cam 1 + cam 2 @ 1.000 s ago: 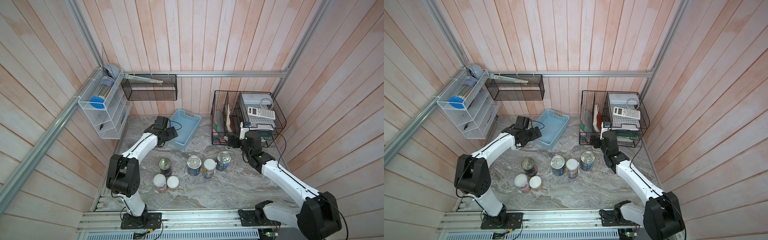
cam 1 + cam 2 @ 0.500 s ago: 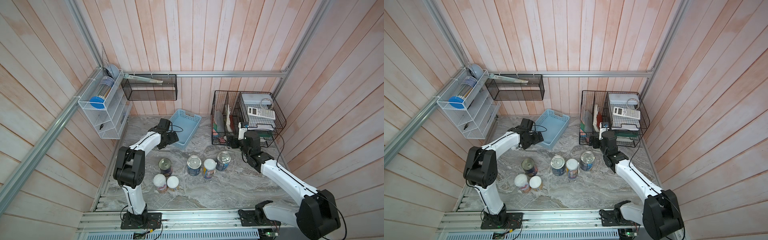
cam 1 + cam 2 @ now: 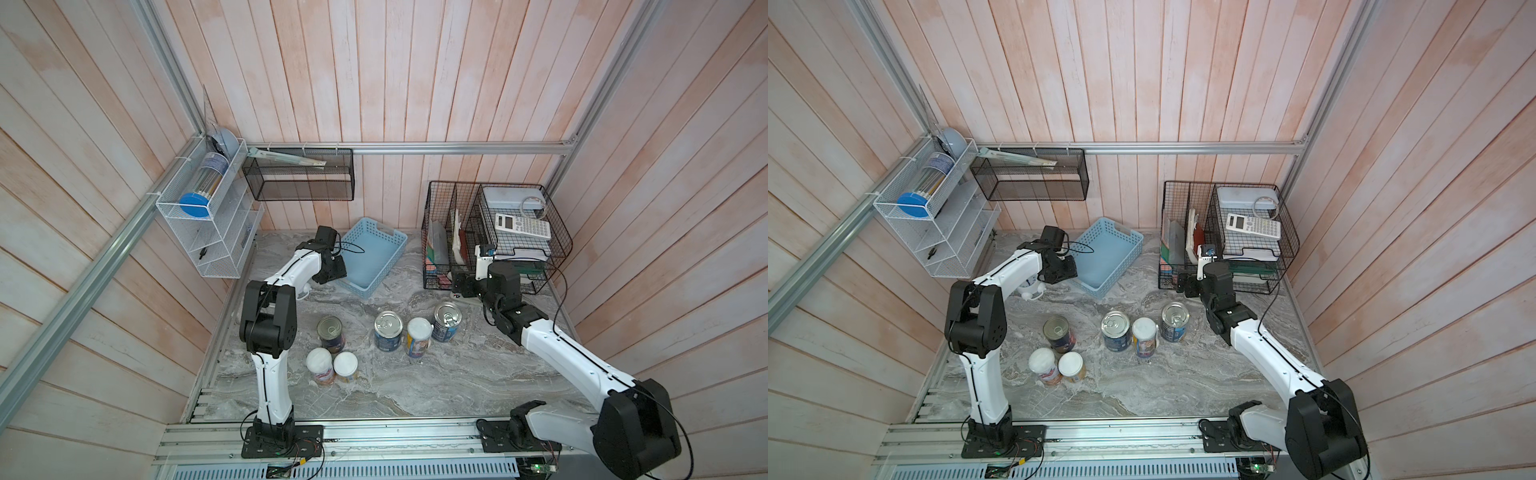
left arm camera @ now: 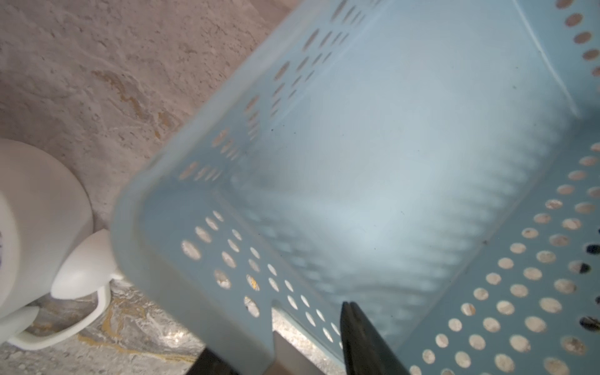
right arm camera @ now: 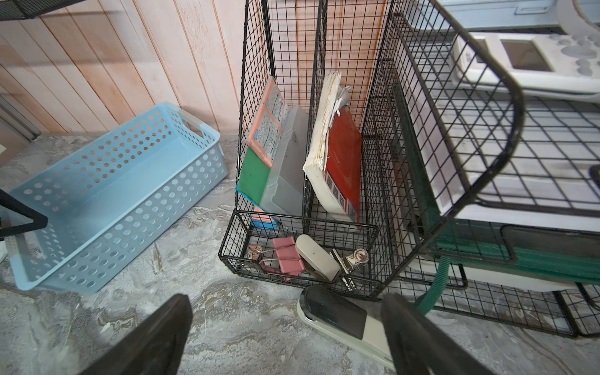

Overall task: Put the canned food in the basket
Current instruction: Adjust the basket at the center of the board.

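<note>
Our left arm (image 3: 286, 272) rises from the near edge of the table (image 3: 436, 386), folds at the elbow and reaches toward the far left corner. The left gripper (image 4: 282, 357) is not clamped yet, still closing around the rim of the blue basket. Our right arm (image 3: 557, 345) stretches low toward the far right corner, the right gripper (image 5: 285, 300) spread wide and holding nothing.

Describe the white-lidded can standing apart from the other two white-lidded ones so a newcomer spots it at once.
Find the black wire rack at the back of the marble table; three cans stand in a row before it. The middle can is the one, between one silver-topped can and another. Only it in that row has a white lid and colourful label.
</note>
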Controlling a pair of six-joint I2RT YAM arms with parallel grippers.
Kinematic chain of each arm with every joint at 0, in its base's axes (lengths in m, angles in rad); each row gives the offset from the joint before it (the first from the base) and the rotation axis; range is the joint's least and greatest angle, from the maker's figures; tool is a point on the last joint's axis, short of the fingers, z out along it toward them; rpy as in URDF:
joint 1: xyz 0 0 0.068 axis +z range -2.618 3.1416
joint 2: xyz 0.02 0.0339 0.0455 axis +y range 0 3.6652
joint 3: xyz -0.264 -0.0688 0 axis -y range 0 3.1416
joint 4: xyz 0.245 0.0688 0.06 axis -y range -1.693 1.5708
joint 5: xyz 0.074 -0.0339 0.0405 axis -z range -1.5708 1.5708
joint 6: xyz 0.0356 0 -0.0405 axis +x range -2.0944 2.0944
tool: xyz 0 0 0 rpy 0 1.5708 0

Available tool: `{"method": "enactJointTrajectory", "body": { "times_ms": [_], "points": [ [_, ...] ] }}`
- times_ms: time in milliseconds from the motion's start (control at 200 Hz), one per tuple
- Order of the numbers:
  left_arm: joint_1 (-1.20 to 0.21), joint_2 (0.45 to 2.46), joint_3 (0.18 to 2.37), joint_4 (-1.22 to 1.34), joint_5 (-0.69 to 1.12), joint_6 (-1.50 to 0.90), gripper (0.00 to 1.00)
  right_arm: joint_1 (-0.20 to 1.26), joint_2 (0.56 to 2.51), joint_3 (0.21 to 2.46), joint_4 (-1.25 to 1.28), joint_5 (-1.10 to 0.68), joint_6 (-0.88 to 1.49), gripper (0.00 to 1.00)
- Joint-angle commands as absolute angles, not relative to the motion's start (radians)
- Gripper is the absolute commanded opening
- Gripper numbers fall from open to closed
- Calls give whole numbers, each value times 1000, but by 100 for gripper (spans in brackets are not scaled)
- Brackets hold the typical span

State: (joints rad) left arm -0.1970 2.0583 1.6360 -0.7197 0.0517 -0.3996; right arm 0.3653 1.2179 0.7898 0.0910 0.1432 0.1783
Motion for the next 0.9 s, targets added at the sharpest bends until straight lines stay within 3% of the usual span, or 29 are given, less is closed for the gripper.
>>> {"method": "enactJointTrajectory", "body": {
  "times_ms": [0, 105, 270, 525, 720, 895],
  "points": [
    [-192, 2091, 1661, -814, 15, -289, 42, 376, 1230, 820, 58, 125, 164, 98],
    [-192, 2090, 1668, -844, -14, -237, 34, 387, 1232, 829, 52, 122, 158, 98],
    [-198, 2068, 1673, -885, -55, -164, 29, 404, 1251, 855, 30, 121, 151, 98],
    [-232, 2021, 1600, -883, -118, -84, 28, 460, 1307, 945, -47, 46, 110, 98],
    [-260, 1986, 1552, -856, -122, -63, 27, 477, 1403, 1108, -313, -46, 125, 98],
    [-278, 1971, 1543, -853, -123, -49, 26, 476, 1450, 1212, -542, 48, 176, 98]
  ]
}}
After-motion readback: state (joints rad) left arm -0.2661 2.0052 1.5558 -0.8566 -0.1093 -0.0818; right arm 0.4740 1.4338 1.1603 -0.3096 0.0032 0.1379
